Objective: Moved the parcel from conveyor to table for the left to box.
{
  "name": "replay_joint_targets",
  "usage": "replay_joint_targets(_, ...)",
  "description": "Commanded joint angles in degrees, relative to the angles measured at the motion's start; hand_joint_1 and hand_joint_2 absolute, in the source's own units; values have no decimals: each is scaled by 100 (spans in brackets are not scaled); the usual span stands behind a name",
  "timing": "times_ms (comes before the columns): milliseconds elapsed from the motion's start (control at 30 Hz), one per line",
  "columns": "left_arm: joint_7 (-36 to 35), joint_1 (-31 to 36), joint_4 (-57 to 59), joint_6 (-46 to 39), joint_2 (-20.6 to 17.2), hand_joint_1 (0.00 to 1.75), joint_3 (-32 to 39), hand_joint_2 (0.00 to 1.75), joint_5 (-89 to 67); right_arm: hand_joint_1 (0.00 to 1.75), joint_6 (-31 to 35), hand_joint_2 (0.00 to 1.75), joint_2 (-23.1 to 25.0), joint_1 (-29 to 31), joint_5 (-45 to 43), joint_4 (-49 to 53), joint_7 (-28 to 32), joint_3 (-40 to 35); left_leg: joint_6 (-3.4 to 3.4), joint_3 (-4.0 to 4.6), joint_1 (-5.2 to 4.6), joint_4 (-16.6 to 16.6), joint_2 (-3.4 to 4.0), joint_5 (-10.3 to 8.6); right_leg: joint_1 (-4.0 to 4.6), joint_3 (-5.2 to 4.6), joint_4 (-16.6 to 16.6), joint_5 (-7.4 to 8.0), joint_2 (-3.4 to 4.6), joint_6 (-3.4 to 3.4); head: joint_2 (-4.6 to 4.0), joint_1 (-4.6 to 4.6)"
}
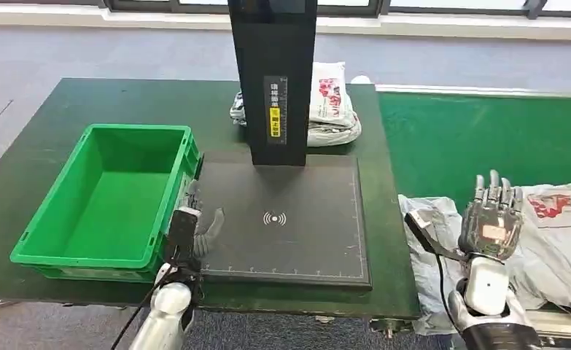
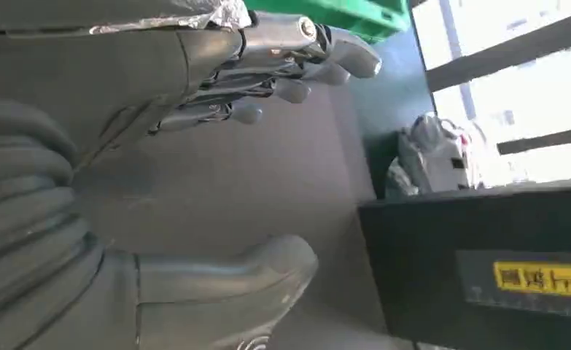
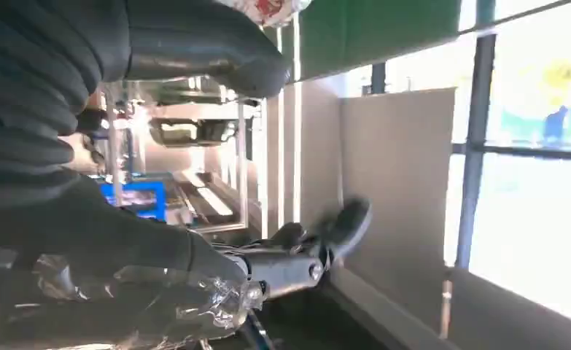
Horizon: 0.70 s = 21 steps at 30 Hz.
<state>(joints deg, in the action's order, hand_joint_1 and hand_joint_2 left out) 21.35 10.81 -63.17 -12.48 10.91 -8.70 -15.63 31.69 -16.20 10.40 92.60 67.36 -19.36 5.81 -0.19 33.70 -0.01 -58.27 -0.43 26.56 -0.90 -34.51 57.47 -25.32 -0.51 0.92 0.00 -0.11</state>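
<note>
- Hovering over grey parcel on green conveyor: right hand, fingers spread, holding nothing.
- Resting by green box on worktop: left hand, fingers apart, empty.

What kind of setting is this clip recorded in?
Probably a parcel-sorting or logistics test station indoors. A green conveyor belt carries grey poly-mailer parcels, beside a dark table holding a scanning pad under a black post and a green plastic crate for sorted items.
</note>
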Motion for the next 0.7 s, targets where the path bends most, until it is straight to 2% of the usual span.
replay_joint_targets(33, -36, 186, 182, 64, 14, 0, 213, 175, -48, 0, -118, 175, 484, 0, -1220, 260, 39, 649, -4, -3, 4, 5, 10, 0, 5, 5, -6, 4, 11, -5, 0, 0)
replay_joint_targets(267, -28, 162, 196, 96, 0, 0, 207, 175, -75, 0, -536, 175, 541, 37, -1258, 156, 72, 665, -7, -19, 5, 12, 18, 0, 6, 17, -15, 5, 20, -9, 0, -2)
replay_joint_targets(300, -34, 151, 178, 114, -10, 0, 205, 175, -83, 0, -992, 175, 516, 89, -1539, 43, 129, 624, -6, -13, 4, 7, 17, 1, 5, 10, -8, 3, 20, -7, 0, -2)
replay_joint_targets(333, -34, 149, 170, 118, -13, 0, 207, 175, -86, 0, -1077, 175, 502, 92, -1577, 33, 122, 608, -7, -23, 5, 14, 22, 1, 5, 18, -14, 5, 25, -10, 0, -2)
replay_joint_targets(433, -96, 131, 105, 180, -83, 0, 201, 175, -118, 0, -2796, 175, 477, 112, -2398, -240, 239, 482, -7, -27, 6, 17, 29, 1, 7, 22, -19, 7, 31, -9, 0, -2)
replay_joint_targets(700, -105, 137, 98, 198, -95, 0, 208, 175, -118, 0, -2796, 175, 460, 85, -2431, -277, 237, 435, -5, -13, 7, 7, 21, 2, 6, 13, -11, 5, 24, -6, 0, 0)
